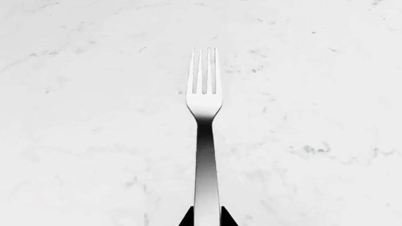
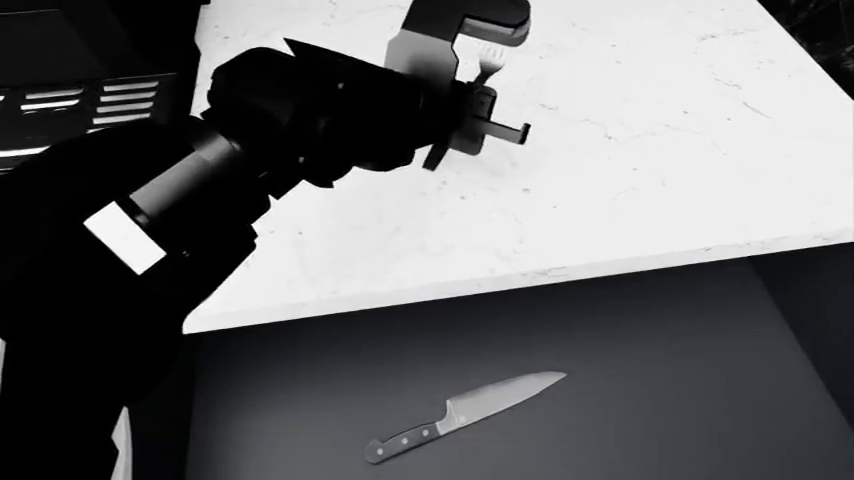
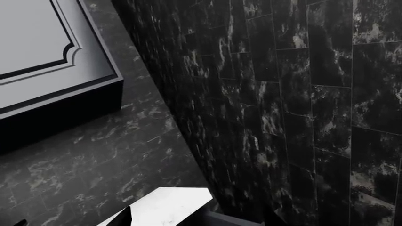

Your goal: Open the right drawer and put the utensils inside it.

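Your left end effector (image 1: 206,222) is closed on the fork (image 1: 205,141) above the marble tabletop (image 2: 641,150); carry it to the open right drawer (image 2: 667,400), beside the knife (image 2: 461,415), then release; right end effector's state I cannot tell.

My right drawer (image 2: 641,400) stands pulled open below the white marble edge, its plain dark grey floor holding the knife (image 2: 465,416), which lies flat and diagonal, silver blade pointing away, black riveted handle nearest me. The fork (image 1: 205,141), silver tines forward, hangs over the marble.
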